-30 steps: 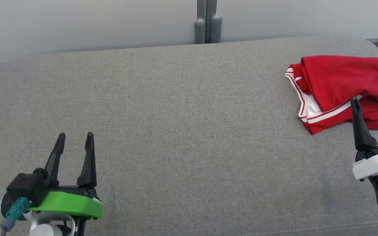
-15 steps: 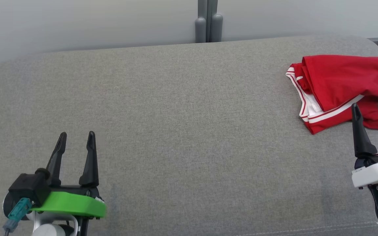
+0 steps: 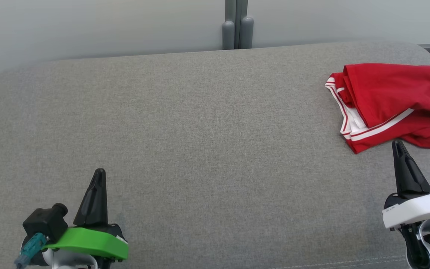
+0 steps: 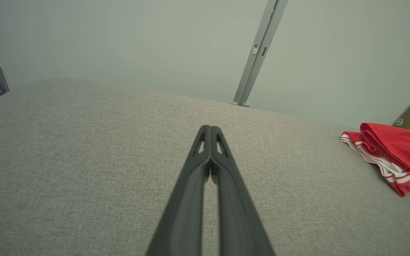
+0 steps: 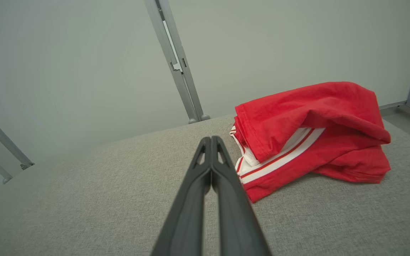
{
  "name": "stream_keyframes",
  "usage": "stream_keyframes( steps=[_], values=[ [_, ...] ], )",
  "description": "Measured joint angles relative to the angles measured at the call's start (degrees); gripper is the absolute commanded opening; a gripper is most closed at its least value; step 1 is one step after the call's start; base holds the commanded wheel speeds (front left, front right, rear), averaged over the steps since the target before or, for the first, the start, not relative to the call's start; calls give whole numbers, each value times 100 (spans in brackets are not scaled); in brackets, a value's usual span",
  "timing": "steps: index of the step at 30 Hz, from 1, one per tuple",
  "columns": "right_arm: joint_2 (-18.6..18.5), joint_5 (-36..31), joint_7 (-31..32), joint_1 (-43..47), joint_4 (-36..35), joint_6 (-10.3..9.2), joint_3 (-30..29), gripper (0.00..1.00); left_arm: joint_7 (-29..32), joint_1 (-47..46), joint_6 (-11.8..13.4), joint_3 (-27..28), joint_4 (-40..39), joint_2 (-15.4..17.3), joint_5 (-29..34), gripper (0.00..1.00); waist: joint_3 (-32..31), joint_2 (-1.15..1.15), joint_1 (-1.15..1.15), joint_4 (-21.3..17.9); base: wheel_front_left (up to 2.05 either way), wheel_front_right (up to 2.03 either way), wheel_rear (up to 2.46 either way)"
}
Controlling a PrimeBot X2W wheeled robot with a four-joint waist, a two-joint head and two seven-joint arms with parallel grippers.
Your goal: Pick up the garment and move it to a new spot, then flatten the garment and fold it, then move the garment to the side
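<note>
Red white-striped garment (image 3: 390, 97) lies loosely folded at the far right of the grey upholstered bench (image 3: 200, 130). The right hand (image 3: 398, 145) hovers just on its near side, fingers pressed together, holding nothing. The left hand (image 3: 99, 173), near left, is likewise closed and empty.

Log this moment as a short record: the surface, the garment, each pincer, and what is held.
surface: grey fabric-covered top
garment: red with white stripes, loosely folded, lying at the surface's far right
left pincer: shut, empty, over bare fabric at the near left, far from the garment
right pincer: shut, empty, tip just short of the garment's near edge
held: nothing; the garment rests on the surface
background: pale wall with a grey upright post
</note>
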Motion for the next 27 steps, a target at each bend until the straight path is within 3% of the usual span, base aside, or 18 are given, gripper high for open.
stream_keyframes(
  steps=[27],
  values=[
    [495, 1651, 464, -27, 289, 263, -482, 0, 471, 1, -282, 434, 219, -138, -1800, 0, -109, 0, 0, 11, 0, 0, 0]
  ],
)
